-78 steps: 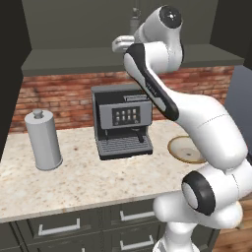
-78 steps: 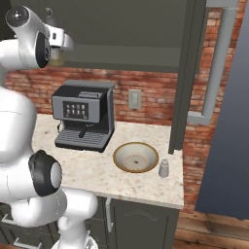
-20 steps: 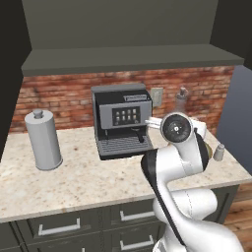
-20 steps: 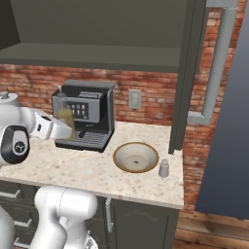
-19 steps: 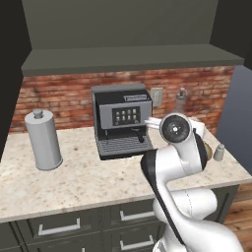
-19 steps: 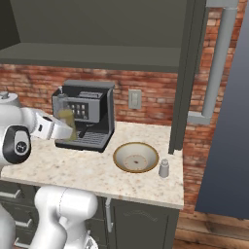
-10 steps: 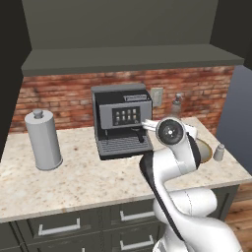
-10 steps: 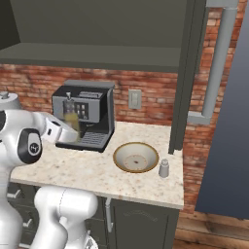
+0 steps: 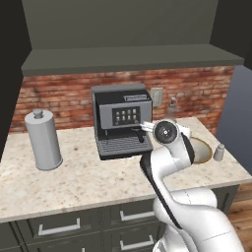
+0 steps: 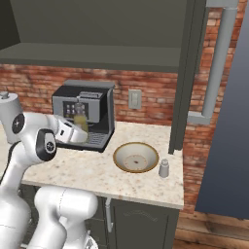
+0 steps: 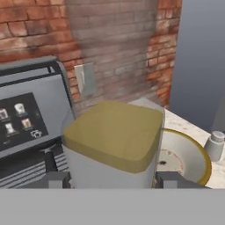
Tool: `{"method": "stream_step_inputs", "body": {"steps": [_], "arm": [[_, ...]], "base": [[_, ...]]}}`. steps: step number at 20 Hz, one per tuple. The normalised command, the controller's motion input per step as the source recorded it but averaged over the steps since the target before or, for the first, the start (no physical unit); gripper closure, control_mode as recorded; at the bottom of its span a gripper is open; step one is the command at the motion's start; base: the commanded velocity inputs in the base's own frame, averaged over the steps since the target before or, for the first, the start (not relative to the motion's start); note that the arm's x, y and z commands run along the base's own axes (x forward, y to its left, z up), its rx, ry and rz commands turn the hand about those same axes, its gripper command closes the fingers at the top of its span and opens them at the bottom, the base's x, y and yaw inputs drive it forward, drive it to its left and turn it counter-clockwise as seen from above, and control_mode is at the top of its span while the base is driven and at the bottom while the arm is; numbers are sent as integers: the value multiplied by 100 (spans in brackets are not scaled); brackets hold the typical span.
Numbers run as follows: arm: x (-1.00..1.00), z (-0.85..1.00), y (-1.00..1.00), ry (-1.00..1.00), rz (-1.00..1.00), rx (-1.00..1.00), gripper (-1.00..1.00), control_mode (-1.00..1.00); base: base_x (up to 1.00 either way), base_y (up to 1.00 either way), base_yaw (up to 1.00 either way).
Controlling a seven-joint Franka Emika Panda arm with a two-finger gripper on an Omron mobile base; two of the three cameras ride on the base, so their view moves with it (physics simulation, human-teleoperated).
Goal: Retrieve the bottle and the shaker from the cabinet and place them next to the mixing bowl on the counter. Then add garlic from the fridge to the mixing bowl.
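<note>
My gripper (image 10: 78, 133) is shut on the bottle (image 10: 80, 118), a clear bottle with yellowish liquid, held upright in front of the coffee machine. The hand view has the bottle (image 11: 114, 140) between my two fingers (image 11: 169, 180). From the left base view I see the bottle's top (image 9: 172, 106) above my arm's joint. The mixing bowl (image 10: 136, 157) (image 9: 203, 150) (image 11: 186, 158), tan-rimmed, sits on the counter to the right of the bottle. The small grey shaker (image 10: 164, 168) (image 9: 219, 152) (image 11: 215, 145) stands upright just right of the bowl. The garlic is out of view; the fridge's side shows at the right.
A black coffee machine (image 9: 120, 123) (image 10: 90, 111) stands against the brick wall just behind the bottle. A tall grey canister (image 9: 43, 139) is at the counter's left. The open cabinet shelf (image 9: 128, 59) hangs overhead. A dark panel (image 10: 187, 73) borders the counter's right end.
My arm came down from the cabinet shelf with the bottle. Over the last second it carried the bottle lower and slightly toward the coffee machine's front. Bowl and shaker stayed put.
</note>
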Motion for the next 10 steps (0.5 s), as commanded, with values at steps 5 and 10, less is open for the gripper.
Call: {"method": "stream_step_inputs", "body": {"steps": [5,10], "arm": [[33,-10,-15,4,-7,-3,100,-100],[26,-5,-4,1,-11,-1,100,-100]], "base": [[0,0,0],[0,0,0]]}}
